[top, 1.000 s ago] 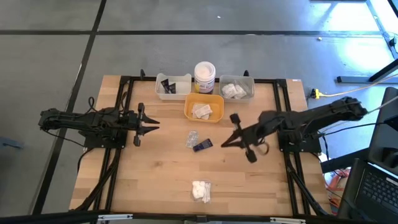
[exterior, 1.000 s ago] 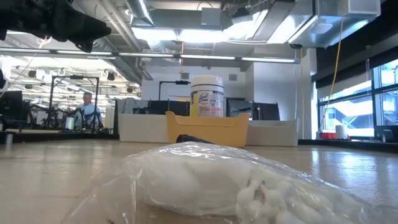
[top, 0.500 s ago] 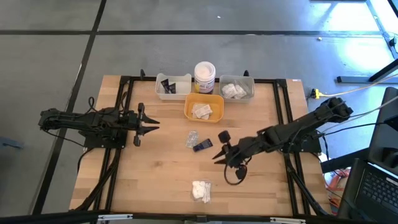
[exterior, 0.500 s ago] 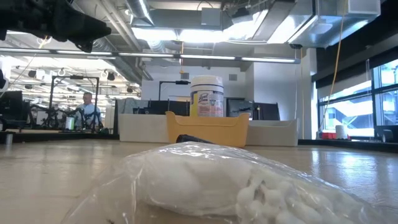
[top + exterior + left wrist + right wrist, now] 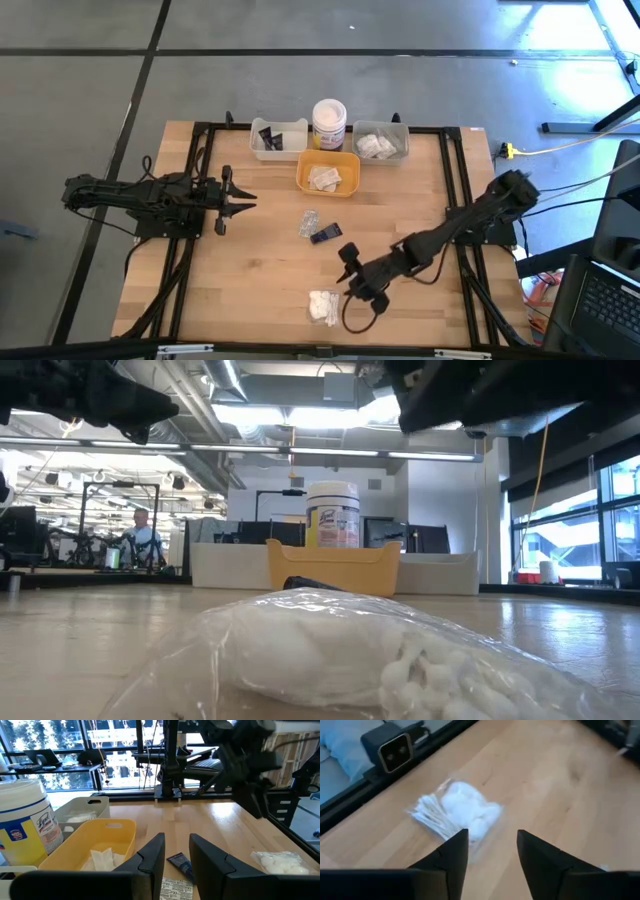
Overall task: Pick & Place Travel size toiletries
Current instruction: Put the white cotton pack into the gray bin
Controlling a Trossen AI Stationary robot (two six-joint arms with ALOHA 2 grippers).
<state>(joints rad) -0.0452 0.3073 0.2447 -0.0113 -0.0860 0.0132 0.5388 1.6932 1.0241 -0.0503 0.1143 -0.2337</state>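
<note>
The right gripper (image 5: 352,281) hung with its fingers (image 5: 451,851) spread apart and nothing between them, above the bare wood of the table (image 5: 250,290). Just ahead of it, toward the table's near edge, lay the clear-wrapped packet of white fluffy pieces (image 5: 323,305), with cotton swabs visible inside the wrap in the right wrist view (image 5: 457,812); the packet was not touched by either finger. Behind the gripper, nearer the table's middle, a small black tube (image 5: 326,233) lay on the wood with a flat sachet (image 5: 308,223) just beside it. Farther off stood the yellow tray (image 5: 328,172) holding pale sachets, flanked by a white tray (image 5: 279,138) with two black tubes in it and a grey tray (image 5: 381,141) with white pieces; a white jar with a yellow label (image 5: 329,124) stood between the two outer trays. The left gripper (image 5: 243,202) waited well apart at the table's left side, fingers parted and empty.
</note>
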